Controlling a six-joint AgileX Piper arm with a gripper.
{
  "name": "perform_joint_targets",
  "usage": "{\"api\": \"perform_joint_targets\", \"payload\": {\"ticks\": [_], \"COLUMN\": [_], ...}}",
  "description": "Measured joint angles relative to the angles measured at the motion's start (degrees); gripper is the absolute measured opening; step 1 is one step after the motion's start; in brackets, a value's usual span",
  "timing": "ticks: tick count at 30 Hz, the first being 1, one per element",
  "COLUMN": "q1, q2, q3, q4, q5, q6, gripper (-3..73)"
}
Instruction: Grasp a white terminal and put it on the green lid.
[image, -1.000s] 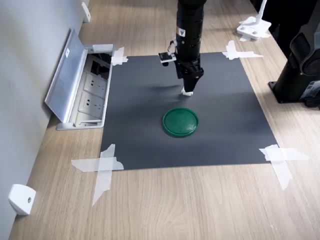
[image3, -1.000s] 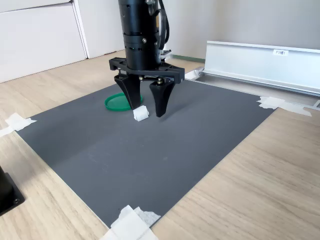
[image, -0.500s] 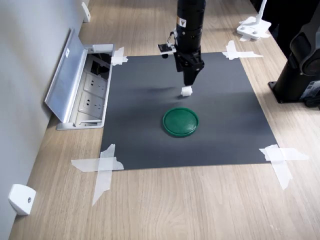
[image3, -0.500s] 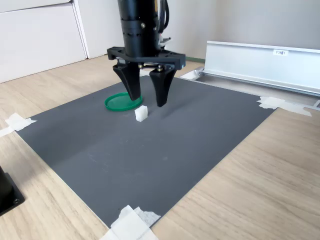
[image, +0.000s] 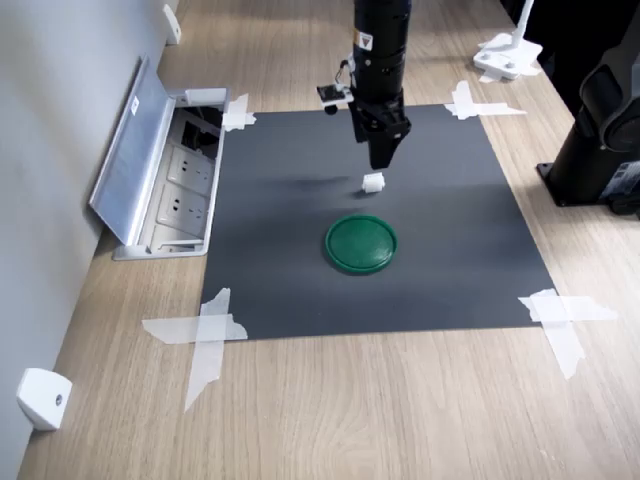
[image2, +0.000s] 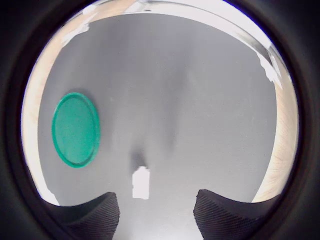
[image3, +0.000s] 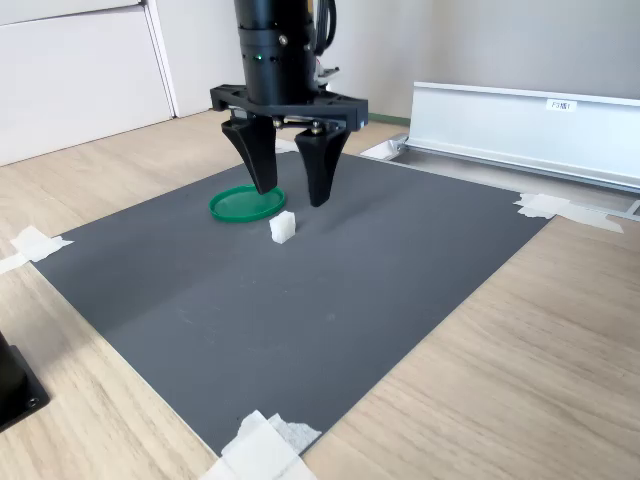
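Observation:
The white terminal (image: 373, 182) (image3: 282, 228) (image2: 141, 182) rests on the black mat, free of the gripper. In the first exterior view the green lid (image: 361, 243) lies a short way nearer the camera than it. In the second exterior view the green lid (image3: 246, 204) lies behind the terminal and to the left. In the wrist view the green lid (image2: 75, 129) appears well apart from the terminal. My gripper (image: 383, 158) (image3: 291, 196) (image2: 156, 197) hangs just above the terminal, pointing down, open and holding nothing. Both dark fingertips (image2: 95, 212) frame the terminal in the wrist view.
The black mat (image: 300, 270) is taped to a wooden table at its corners. An open socket box with a metal flap (image: 150, 170) sits at the first exterior view's left. A black stand (image: 600, 130) is at its right. A white wedge piece (image: 43, 398) lies near the front left.
The open gripper has risen straight up from around the terminal. The terminal stayed on the mat in the same spot. The lid has not moved.

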Motion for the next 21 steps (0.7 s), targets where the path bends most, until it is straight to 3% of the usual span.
{"api": "perform_joint_targets", "payload": {"ticks": [12,21], "q1": [1.30,1.30], "q2": [1.02,4.66], "q3": [2.05,3.78], "q4": [-1.79,-1.34], "q5": [-2.35,-7.07], "q6": [1.60,1.22], "gripper": [63.2,63.2]}}
